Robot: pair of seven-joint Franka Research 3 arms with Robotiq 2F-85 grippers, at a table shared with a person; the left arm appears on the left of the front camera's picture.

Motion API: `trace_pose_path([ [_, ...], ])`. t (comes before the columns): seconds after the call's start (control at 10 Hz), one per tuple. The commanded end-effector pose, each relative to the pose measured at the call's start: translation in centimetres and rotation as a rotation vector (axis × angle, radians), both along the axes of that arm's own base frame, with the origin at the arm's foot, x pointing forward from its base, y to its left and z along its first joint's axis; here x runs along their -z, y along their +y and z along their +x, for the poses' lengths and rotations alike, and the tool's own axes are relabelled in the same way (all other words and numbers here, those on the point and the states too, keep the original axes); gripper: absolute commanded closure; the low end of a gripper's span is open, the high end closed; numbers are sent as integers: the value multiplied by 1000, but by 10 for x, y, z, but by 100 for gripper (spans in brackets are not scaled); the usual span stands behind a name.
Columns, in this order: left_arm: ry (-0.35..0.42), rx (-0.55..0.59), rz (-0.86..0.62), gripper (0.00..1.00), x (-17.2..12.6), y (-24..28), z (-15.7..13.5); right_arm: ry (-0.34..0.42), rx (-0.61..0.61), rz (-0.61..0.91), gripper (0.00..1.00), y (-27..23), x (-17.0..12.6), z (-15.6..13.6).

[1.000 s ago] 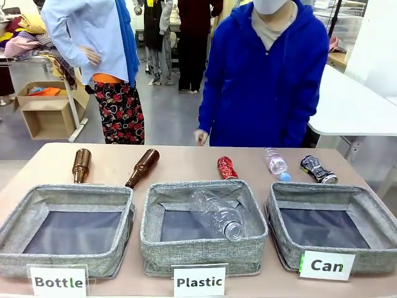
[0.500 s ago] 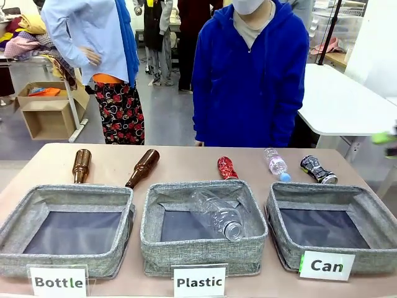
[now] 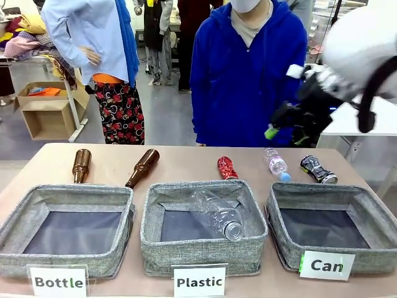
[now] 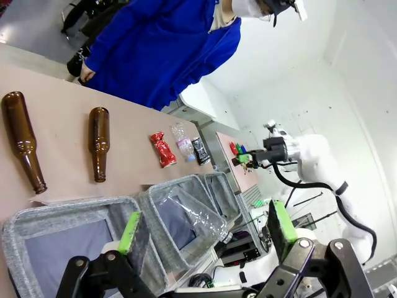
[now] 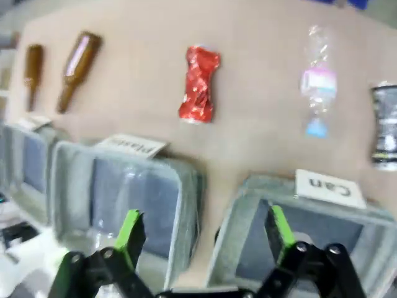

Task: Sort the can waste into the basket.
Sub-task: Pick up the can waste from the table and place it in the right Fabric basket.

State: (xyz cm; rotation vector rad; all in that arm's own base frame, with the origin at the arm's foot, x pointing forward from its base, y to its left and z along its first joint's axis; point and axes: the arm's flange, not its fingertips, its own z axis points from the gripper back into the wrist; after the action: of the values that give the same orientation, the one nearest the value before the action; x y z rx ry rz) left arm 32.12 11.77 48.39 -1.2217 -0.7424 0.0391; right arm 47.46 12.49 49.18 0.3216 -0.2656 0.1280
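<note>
A crushed red can (image 3: 227, 167) lies on the table behind the middle basket. A black and silver can (image 3: 319, 169) lies farther right, behind the grey basket (image 3: 316, 190) with the "Can" sign. My right gripper (image 3: 284, 135) hovers open in the air above these, holding nothing. The blurred right wrist view looks down past its open fingers (image 5: 131, 231) on the red can (image 5: 198, 84), the black can (image 5: 384, 127) and the basket (image 5: 248, 208). My left gripper (image 4: 205, 230) stands open and high, far from the red can (image 4: 163, 149).
A clear plastic bottle (image 3: 276, 164) lies between the two cans. Two brown glass bottles (image 3: 80, 164) (image 3: 142, 167) lie at the left. The "Plastic" basket (image 3: 155, 239) holds a clear bottle; the "Bottle" basket (image 3: 18, 217) stands at the left. A person in blue (image 3: 248, 74) stands at the far edge.
My right arm has swung in from the right edge to a place above the table's far right. The person has shifted slightly left. The cans have not moved.
</note>
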Motion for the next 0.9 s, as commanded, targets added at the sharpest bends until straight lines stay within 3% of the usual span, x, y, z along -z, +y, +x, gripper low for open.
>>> trace_pose_path([
  [0.0, -22, 10, 3, 0, 0, 1, -1, 60, 117, -75, 0, 30, 2, 58],
  [0.5, -22, 10, 3, 0, 0, 1, -1, 94, 225, -195, 0, 105, 56, 146],
  [0.7, -22, 10, 3, 0, 0, 1, -1, 107, 201, -219, 0, 121, 67, 147],
  [0.8, -22, 10, 3, 0, 0, 1, -1, 142, 115, -149, 0, 109, 42, 116],
])
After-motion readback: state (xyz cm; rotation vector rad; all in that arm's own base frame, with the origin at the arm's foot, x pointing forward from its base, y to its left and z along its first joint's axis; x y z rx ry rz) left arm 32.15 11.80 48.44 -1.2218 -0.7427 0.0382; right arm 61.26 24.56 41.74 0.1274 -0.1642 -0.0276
